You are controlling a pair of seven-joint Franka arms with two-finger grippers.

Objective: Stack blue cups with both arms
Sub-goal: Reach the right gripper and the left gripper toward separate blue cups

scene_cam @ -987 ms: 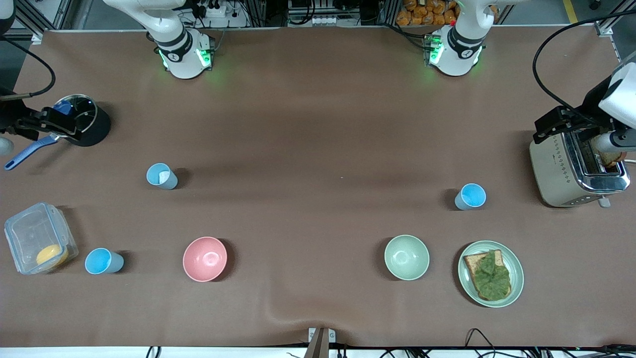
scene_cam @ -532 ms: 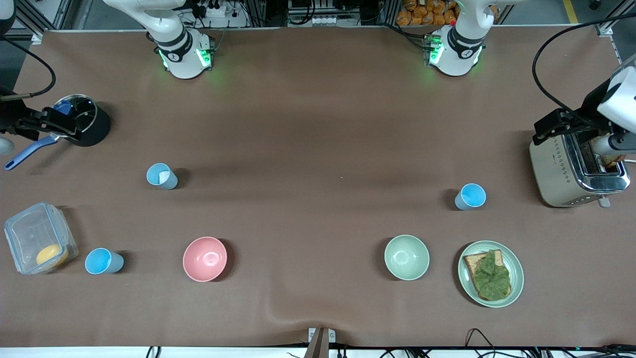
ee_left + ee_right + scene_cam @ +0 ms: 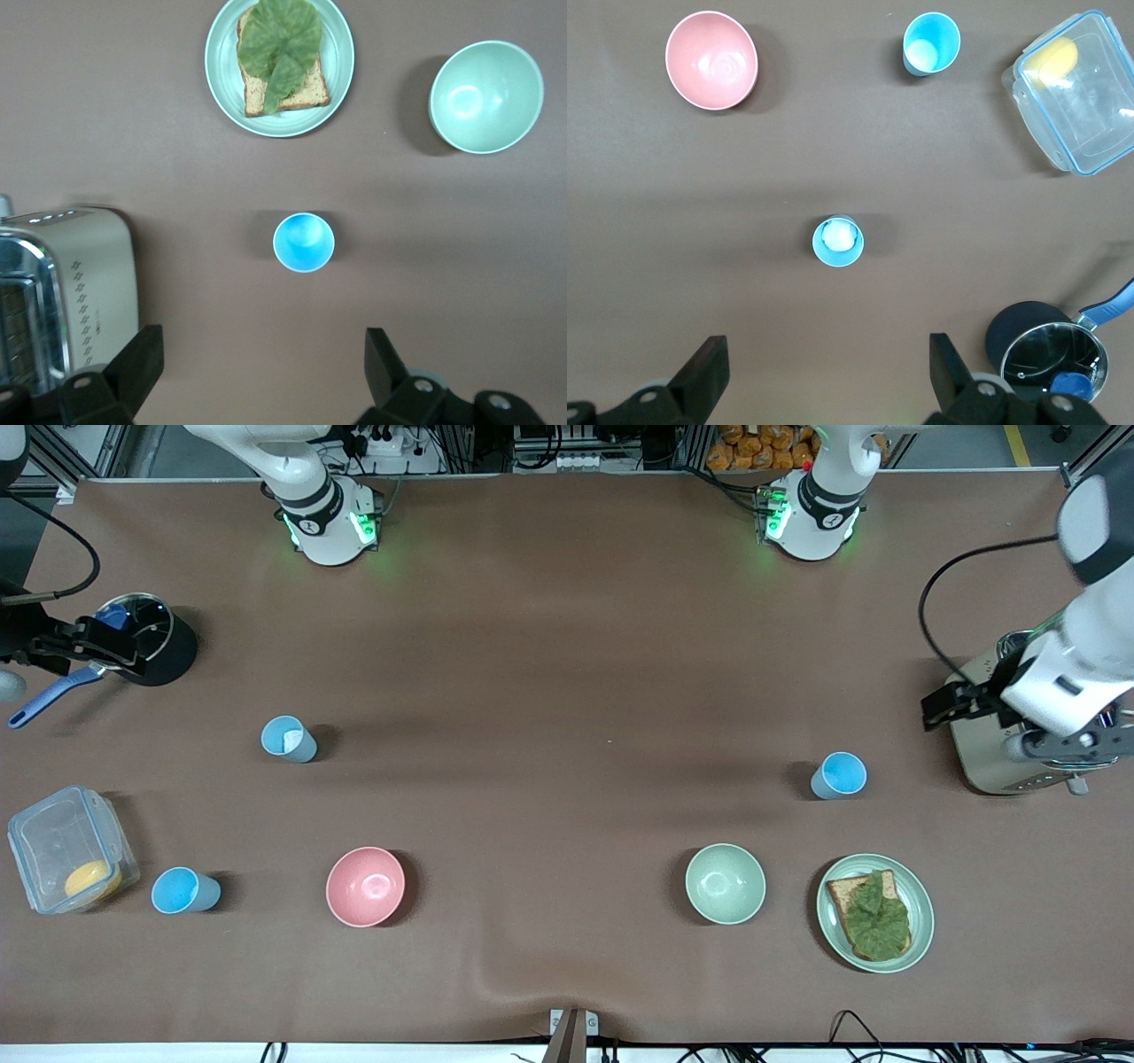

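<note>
The left hand (image 3: 952,708) has swung off the toaster (image 3: 1019,766) toward the nearest blue cup (image 3: 838,775), fingers spread and empty. The right hand (image 3: 824,367), also released, hangs over the saucepan's end of the tabltop—no: tabletop (image 3: 549,646). Three cups stand apart; grasping comes next.

Three cups stood apart: one (image 3: 288,739) at the frame's middle left, one (image 3: 183,891) at lower left beside a lidded box (image 3: 71,849), one (image 3: 838,775) at middle right near the toaster (image 3: 992,748). Two bowls (image 3: 365,886) (image 3: 725,883) sat along the lower middle, with a plate (image 3: 921,912) of bread (image 3: 873,918) at lower right. A pot (image 3: 151,638) stood at upper left
</note>
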